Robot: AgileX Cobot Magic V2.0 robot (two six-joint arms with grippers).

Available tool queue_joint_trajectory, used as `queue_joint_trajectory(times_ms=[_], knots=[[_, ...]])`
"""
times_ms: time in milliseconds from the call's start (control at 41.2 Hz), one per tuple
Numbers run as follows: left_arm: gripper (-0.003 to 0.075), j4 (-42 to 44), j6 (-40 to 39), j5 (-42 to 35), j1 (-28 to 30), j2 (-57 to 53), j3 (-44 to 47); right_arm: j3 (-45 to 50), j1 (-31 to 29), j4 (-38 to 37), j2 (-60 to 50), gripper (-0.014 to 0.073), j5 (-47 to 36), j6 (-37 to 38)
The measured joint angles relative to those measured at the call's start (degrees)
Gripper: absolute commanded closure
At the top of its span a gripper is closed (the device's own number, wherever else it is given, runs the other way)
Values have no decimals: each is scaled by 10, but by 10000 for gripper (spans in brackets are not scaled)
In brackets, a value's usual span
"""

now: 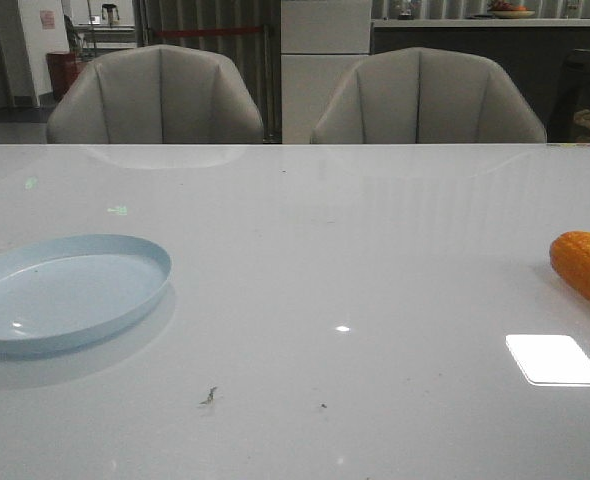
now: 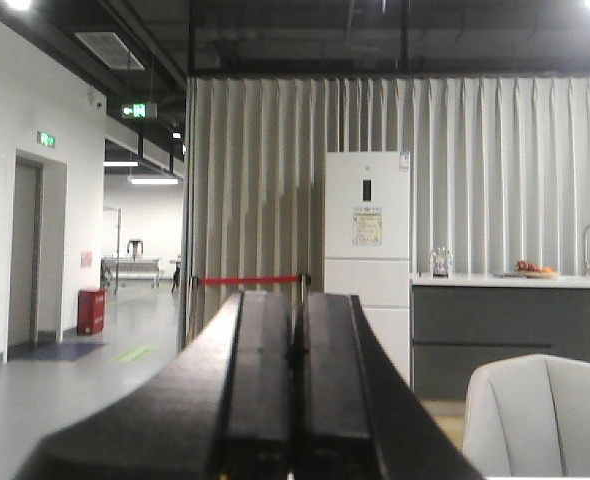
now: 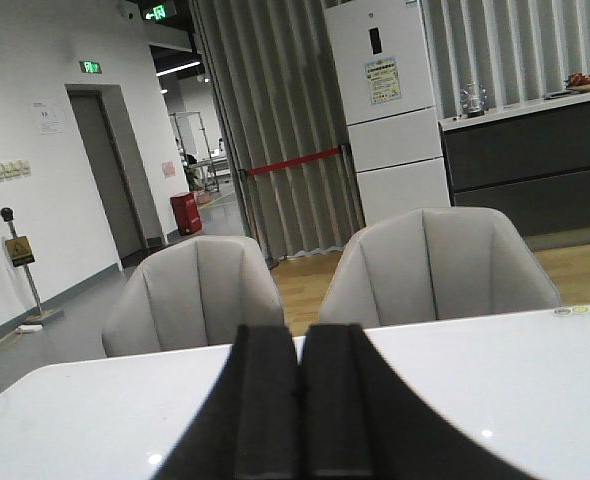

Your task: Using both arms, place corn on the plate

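The corn (image 1: 587, 268) is seen lying on the white table (image 1: 325, 260) at its right edge in the front view, partly cut off by the frame. The pale blue plate (image 1: 70, 290) is set on the table's left side, well apart from the corn, and nothing is seen in it. Neither arm is shown in the front view. The left gripper (image 2: 297, 350) is seen in its wrist view with its black fingers (image 2: 260, 380) pressed together, nothing held between them. The right gripper (image 3: 298, 395) is likewise closed on nothing, raised above the table and pointed toward two grey chairs (image 3: 430, 265). A white refrigerator (image 2: 367, 270) bears a label whose print cannot be read. Green exit signs (image 2: 138, 110) are mounted near the ceiling; their lettering cannot be read.
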Motion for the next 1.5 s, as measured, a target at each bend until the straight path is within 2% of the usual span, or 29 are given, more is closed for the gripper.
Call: queue_joint_trajectory(times_ms=[194, 704, 776, 946, 1019, 1092, 1286, 1504], knots=[[627, 0, 0, 37, 0, 125, -77, -54, 0, -32, 125, 536, 7, -62], [615, 1, 0, 141, 0, 348, -77, -54, 0, -37, 330, 526, 29, -72], [579, 1, 0, 153, 0, 367, -77, -54, 0, -37, 337, 475, 29, -72], [400, 1, 0, 172, 0, 399, -77, -54, 0, -37, 346, 207, 29, -72], [333, 1, 0, 172, 0, 410, -77, -54, 1, -37, 346, 137, 29, -72], [305, -2, 0, 172, 0, 418, -77, -54, 1, -37, 346, 125, 29, -72], [305, -31, 0, 172, 0, 450, -87, -54, 1, -37, 346, 127, 29, -72], [306, -35, 0, 220, 0, 557, -173, -54, 1, -37, 346, 127, 47, -72]])
